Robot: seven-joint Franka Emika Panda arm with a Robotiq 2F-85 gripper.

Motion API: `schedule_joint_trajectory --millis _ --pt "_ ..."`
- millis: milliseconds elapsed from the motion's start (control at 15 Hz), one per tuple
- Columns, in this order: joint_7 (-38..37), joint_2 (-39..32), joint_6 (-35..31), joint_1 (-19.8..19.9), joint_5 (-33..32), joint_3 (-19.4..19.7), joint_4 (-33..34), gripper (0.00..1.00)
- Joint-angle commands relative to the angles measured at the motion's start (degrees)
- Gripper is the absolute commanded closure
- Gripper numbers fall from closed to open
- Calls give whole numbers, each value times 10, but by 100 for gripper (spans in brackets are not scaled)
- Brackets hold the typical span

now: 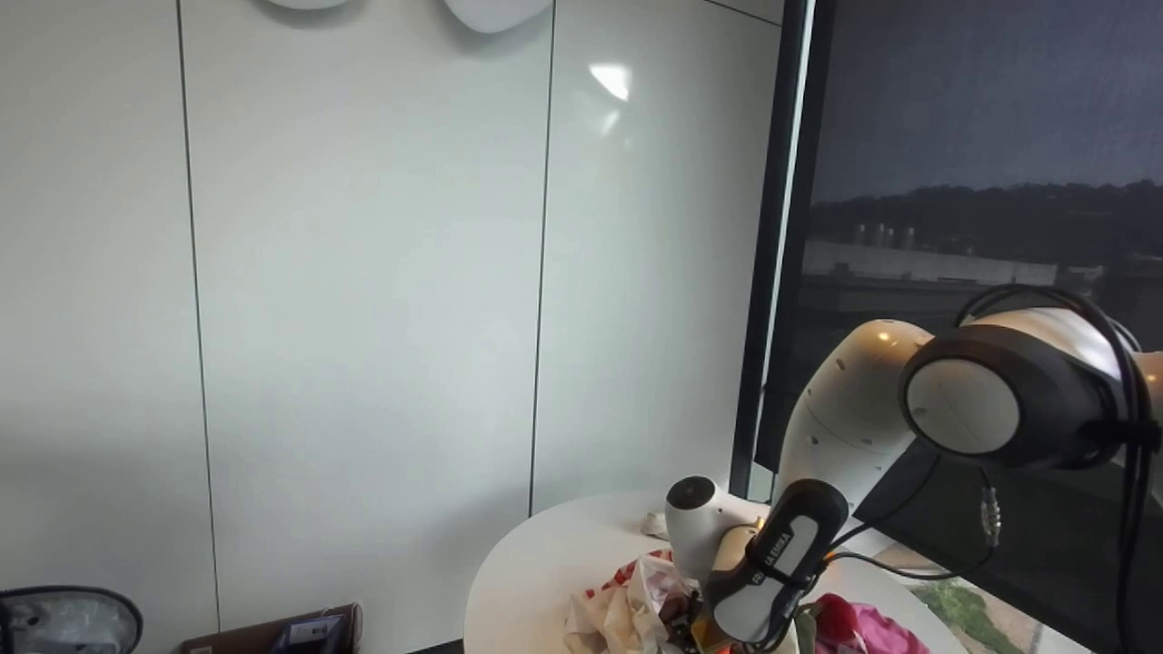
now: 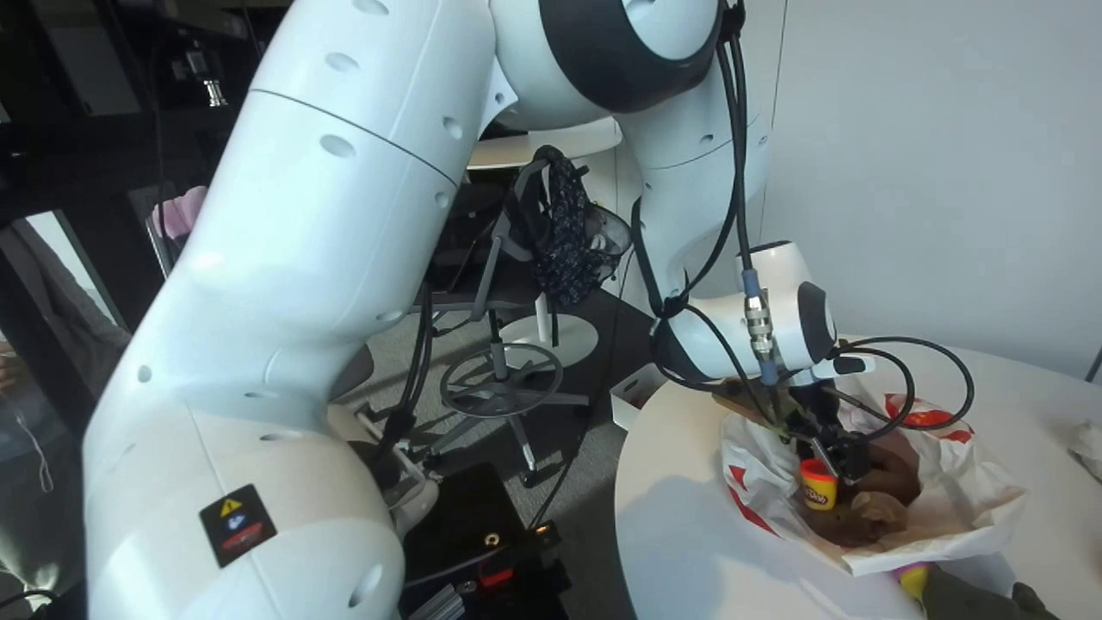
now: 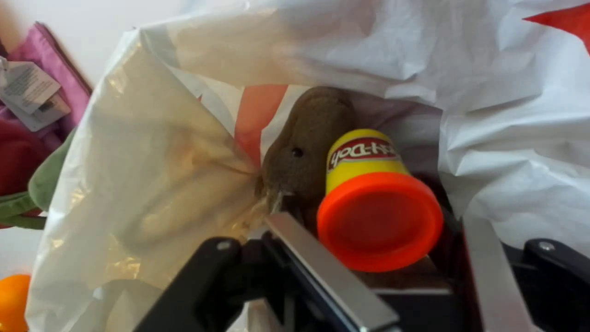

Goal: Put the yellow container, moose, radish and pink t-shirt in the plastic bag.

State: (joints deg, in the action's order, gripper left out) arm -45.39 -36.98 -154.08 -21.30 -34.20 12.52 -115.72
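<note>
Gripper (image 3: pixel 375 221): jaws parted wide
Yellow container (image 3: pixel 362 159): inside plastic bag (image 3: pixel 502 87), beside moose (image 3: pixel 313 122)
Radish (image 3: pixel 18 157), pink t-shirt (image 3: pixel 69 87): outside the bag

Below the gripper (image 3: pixel 377 222) gapes the crumpled white plastic bag (image 3: pixel 507 124). Inside, showing between the parted fingers (image 3: pixel 328 273), the yellow Play-Doh tub (image 3: pixel 359 168) — orange-red lid (image 3: pixel 380 242) toward the gripper — tilts beside the moose (image 3: pixel 299 161) (brown plush, dark-eyed). Outside, left of the gripper in the wrist view, lie the red, green-leaved radish (image 3: pixel 19 159) and pink t-shirt (image 3: pixel 72 80).
</note>
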Motion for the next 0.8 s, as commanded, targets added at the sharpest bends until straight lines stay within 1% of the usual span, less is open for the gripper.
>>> schedule_joint_trajectory --millis 0,200,333,400,533,600,733 --pt "-3 42 12 -5 9 14 -23 0" --pt "-25 115 17 -9 -1 31 -90 0" --pt "-72 160 21 -16 -23 51 -127 0" --pt "-95 181 25 -13 -35 58 -146 0" --pt "-141 215 35 9 -49 58 -181 1" --pt "-177 226 41 16 -70 64 -194 0" --pt "-221 237 36 51 -89 56 -217 0"
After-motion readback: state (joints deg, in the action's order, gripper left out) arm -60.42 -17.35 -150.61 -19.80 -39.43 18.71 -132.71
